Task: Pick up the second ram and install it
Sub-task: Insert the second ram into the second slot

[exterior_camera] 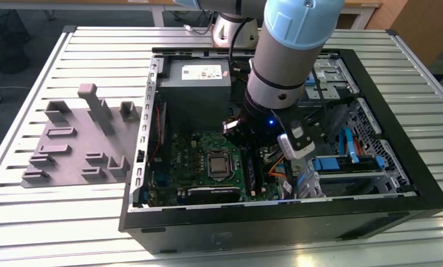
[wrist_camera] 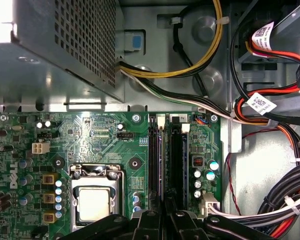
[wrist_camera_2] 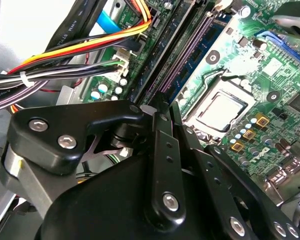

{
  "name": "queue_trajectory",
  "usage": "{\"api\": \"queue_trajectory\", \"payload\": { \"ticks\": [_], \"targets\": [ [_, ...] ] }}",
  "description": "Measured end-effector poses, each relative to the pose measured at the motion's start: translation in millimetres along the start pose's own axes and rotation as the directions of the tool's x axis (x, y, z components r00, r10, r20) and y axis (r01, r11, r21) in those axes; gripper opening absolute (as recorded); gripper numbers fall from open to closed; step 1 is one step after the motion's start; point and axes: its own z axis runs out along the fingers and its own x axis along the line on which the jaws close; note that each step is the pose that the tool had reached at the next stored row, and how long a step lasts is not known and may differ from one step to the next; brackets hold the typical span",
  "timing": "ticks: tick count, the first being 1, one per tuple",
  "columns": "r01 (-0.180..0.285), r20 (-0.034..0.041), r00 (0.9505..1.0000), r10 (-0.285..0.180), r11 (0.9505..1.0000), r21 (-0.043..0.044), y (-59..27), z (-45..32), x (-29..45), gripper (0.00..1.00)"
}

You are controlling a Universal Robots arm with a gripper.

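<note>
The matte black gripper [wrist_camera: 165, 212] pinches the thin ram [wrist_camera: 161, 165] edge-on in a narrow slot [wrist_camera: 178, 160] beside the glossy CPU [wrist_camera: 93, 204].

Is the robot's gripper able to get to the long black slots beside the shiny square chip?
Probably yes. The gripper hangs just above the long black slots on the green board, with nothing lying across them. The cables run off to one side of the board, clear of the slots.

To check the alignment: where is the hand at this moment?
In the first wrist view, the hand is over the long black memory slots, beside the processor socket.
</note>
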Motion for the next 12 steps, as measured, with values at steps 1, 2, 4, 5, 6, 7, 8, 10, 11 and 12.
{"api": "queue_trajectory", "payload": {
  "ticks": [1,2,4,5,6,7,8,10,11,12],
  "targets": [
    [0.001,0.0,1.0,-0.001,1.0,0.0,0.0,0.1,0.0,0.14],
    [0.001,0.0,1.0,-0.001,1.0,0.0001,0.0,0.3,-0.1,0.14],
    [0.002,0.0,1.0,-0.002,1.0,0.0001,0.0,0.6,-0.2,0.14],
    [0.003,-0.0001,1.0,-0.003,1.0,0.0002,0.0,0.7,-0.2,0.14],
    [0.003,-0.0002,1.0,-0.003,1.0,0.0003,0.0,0.7,-0.2,0.14],
    [0.004,-0.0001,1.0,-0.004,1.0,0.0001,0.0,0.9,-0.2,0.14],
    [0.004,-0.0001,1.0,-0.004,1.0,0.0001,0.0,1.1,-0.3,0.14],
    [0.004,0.0,1.0,-0.004,1.0,-0.0001,0.0,1.9,-0.3,0.14],
    [0.004,-0.0002,1.0,-0.004,1.0,0.0002,0.0,2.2,-0.3,0.14],
    [0.004,-0.0003,1.0,-0.004,1.0,0.0003,-0.1,2.7,-0.4,0.14]
  ]
}}
